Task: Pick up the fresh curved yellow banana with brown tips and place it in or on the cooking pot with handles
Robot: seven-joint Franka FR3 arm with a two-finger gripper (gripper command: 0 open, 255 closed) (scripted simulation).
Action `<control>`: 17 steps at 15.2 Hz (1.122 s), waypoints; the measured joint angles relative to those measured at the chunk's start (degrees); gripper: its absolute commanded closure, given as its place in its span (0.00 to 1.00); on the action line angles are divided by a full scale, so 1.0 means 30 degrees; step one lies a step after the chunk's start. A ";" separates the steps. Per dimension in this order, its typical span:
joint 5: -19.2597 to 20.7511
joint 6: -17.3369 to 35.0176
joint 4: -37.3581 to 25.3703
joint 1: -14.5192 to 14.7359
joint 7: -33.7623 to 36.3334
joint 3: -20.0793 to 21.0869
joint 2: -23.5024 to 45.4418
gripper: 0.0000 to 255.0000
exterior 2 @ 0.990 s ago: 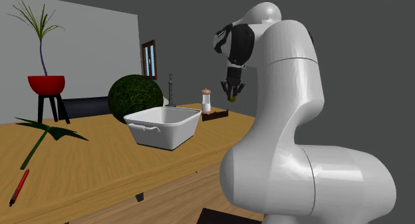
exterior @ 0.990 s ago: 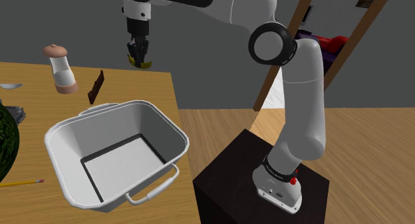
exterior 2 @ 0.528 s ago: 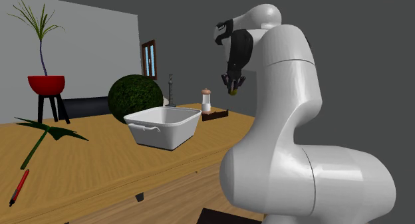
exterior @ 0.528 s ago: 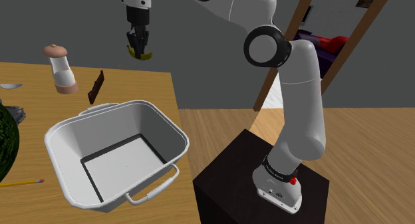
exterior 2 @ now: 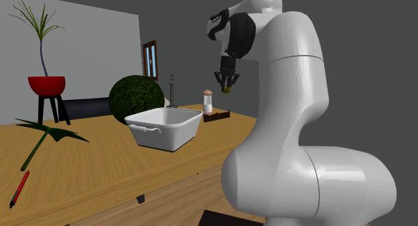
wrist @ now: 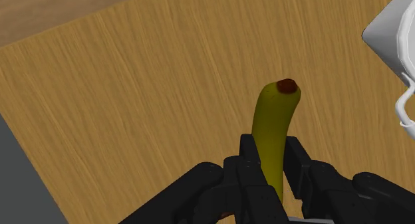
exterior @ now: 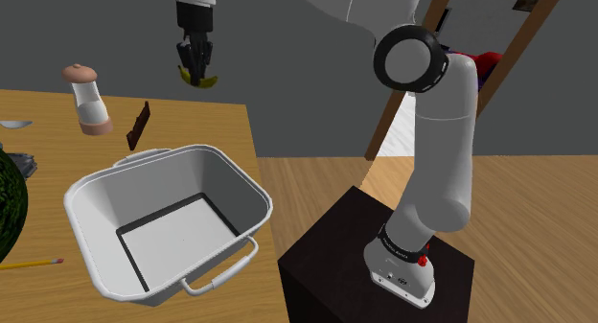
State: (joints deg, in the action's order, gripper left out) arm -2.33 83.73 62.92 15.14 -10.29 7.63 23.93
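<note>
A yellow banana [wrist: 273,133] with a brown tip is clasped between my two black fingers; my gripper [wrist: 269,164] is shut on it. In the shoulder view the gripper [exterior: 195,64] hangs high above the table's far part, with the banana [exterior: 200,79] poking out below the fingertips. The white cooking pot [exterior: 172,211] with two handles stands on the wooden table, nearer the camera and lower than the gripper. In the second exterior view the gripper [exterior 2: 227,82] and banana [exterior 2: 228,90] hang to the right of and above the pot [exterior 2: 164,127]. The pot's rim and a handle [wrist: 404,63] show beside the gripper.
A pepper mill [exterior: 88,99] and a dark brown bar [exterior: 140,126] stand behind the pot. A dark green ball [exterior 2: 136,99], a pencil [exterior: 31,264], a red pen [exterior 2: 19,189], a leafy stem [exterior 2: 40,139] and a red potted plant [exterior 2: 45,84] are around. The table edge [exterior: 257,163] runs under the gripper.
The arm has lifted the held banana higher and carried it slightly toward the shoulder view's left. The grip on the banana stays the same.
</note>
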 measured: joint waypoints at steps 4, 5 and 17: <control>-0.0217 0.1341 0.3536 0.0696 0.1167 0.0436 -0.2310 1.00; -0.0227 0.1356 0.3710 0.0903 0.1492 0.0555 -0.2500 1.00; -0.0767 0.3258 0.8784 0.3465 0.5926 0.2469 -0.6136 1.00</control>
State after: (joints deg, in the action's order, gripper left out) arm -4.64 93.50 89.27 25.54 7.49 15.04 5.52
